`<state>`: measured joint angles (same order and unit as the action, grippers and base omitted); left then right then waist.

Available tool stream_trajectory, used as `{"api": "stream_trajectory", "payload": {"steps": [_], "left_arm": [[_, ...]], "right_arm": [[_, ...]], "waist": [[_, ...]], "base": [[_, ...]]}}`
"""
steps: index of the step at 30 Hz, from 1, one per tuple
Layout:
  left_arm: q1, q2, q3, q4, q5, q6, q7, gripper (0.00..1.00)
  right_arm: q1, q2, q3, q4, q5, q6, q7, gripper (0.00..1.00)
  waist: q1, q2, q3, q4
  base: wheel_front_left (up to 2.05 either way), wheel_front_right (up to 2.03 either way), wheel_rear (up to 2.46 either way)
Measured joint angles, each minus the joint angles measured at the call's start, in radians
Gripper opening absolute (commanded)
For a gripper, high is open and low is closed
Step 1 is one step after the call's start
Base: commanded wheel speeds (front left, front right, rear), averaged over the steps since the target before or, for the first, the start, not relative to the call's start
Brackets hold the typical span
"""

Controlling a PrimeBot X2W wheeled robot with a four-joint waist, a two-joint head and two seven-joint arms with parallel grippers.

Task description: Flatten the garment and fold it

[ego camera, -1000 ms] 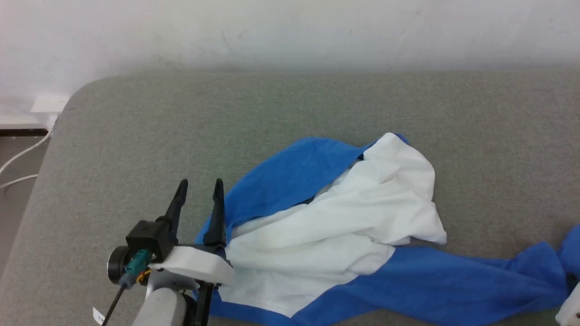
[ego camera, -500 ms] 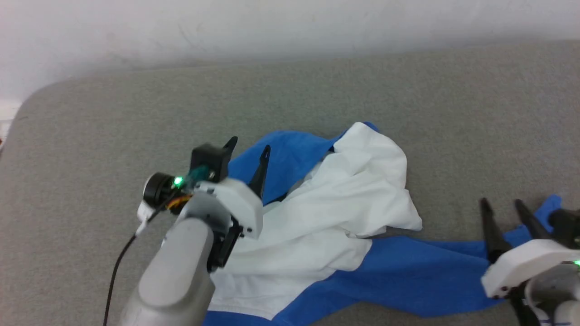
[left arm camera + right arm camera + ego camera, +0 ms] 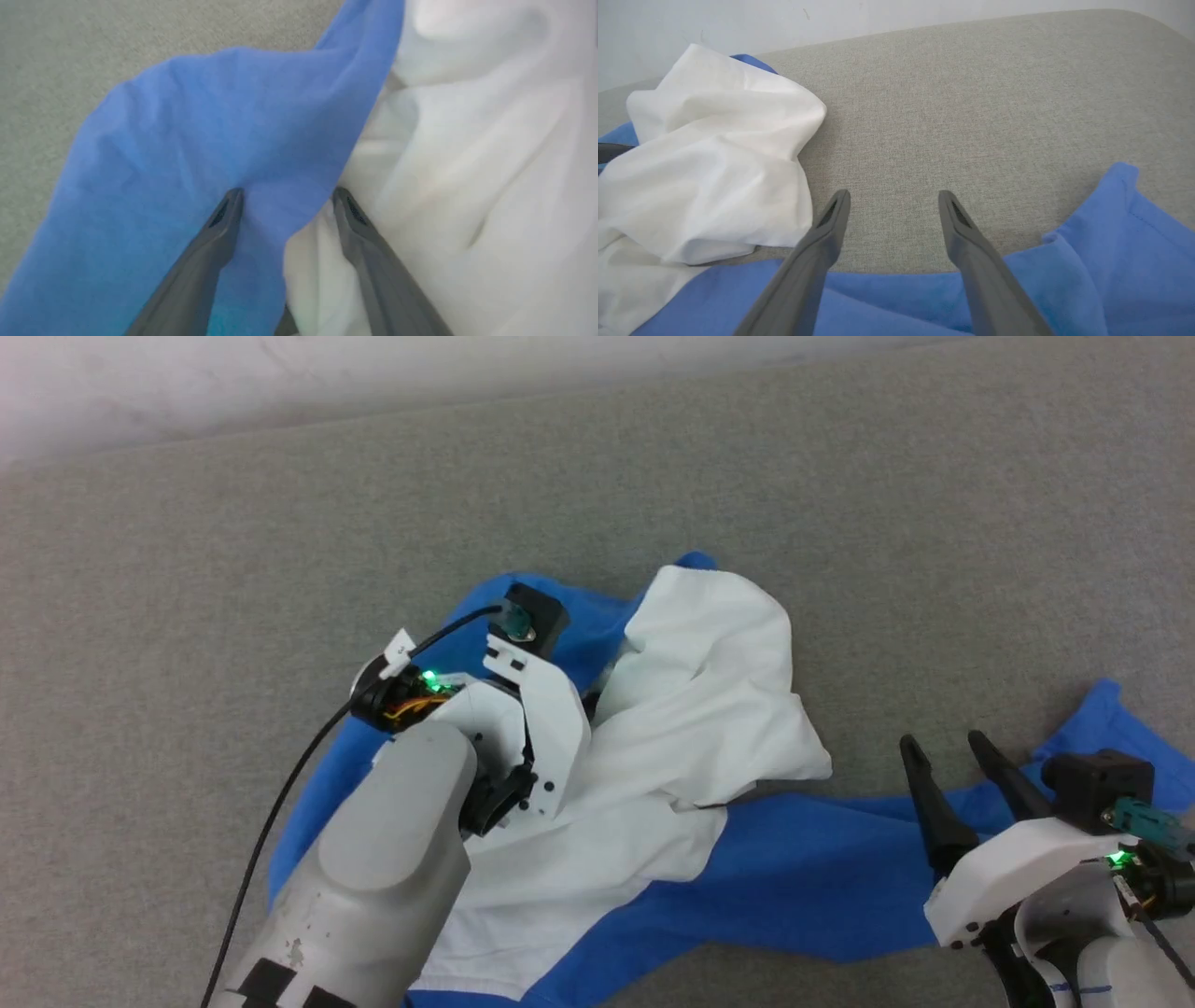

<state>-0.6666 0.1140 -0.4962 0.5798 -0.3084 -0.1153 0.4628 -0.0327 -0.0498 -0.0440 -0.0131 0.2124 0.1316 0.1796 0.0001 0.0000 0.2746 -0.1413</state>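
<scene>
T-shirt [image 3: 709,709]: lying crumpled on grey upholstered surface [image 3: 840,476], blue sleeve trailing right.
Left gripper [image 3: 287,200]: jaws standing wide, straddling blue fold, not clamping.
Right gripper [image 3: 893,198]: jaws gaping, hovering over blue sleeve, gripping nothing.

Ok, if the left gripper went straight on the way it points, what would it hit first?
The garment: the open left gripper aims at its blue fold, and may already touch it.
</scene>
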Motion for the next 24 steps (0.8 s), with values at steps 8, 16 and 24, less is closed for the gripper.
{"api": "stream_trajectory", "payload": {"steps": [8,16,24], "left_arm": [[-0.014,0.039,-0.025,-0.044,-0.002,-0.006,0.082,0.50],[0.012,0.048,-0.014,-0.066,-0.008,0.020,-0.014,0.00],[0.029,0.033,0.114,-0.128,-0.077,0.096,-0.243,0.00]], "right_arm": [[-0.012,0.000,0.016,0.007,0.006,0.000,-0.005,1.00],[-0.016,0.000,0.024,0.014,0.006,0.000,0.005,1.00],[-0.013,0.000,0.026,0.014,-0.002,0.000,0.024,1.00]], "waist": [[0.0000,0.0000,0.011,-0.002],[-0.0001,0.0000,-0.009,0.020],[-0.0002,0.0000,-0.041,0.056]], "base": [[0.00,0.00,0.00],[0.00,0.00,0.00],[0.00,0.00,0.00]]}}
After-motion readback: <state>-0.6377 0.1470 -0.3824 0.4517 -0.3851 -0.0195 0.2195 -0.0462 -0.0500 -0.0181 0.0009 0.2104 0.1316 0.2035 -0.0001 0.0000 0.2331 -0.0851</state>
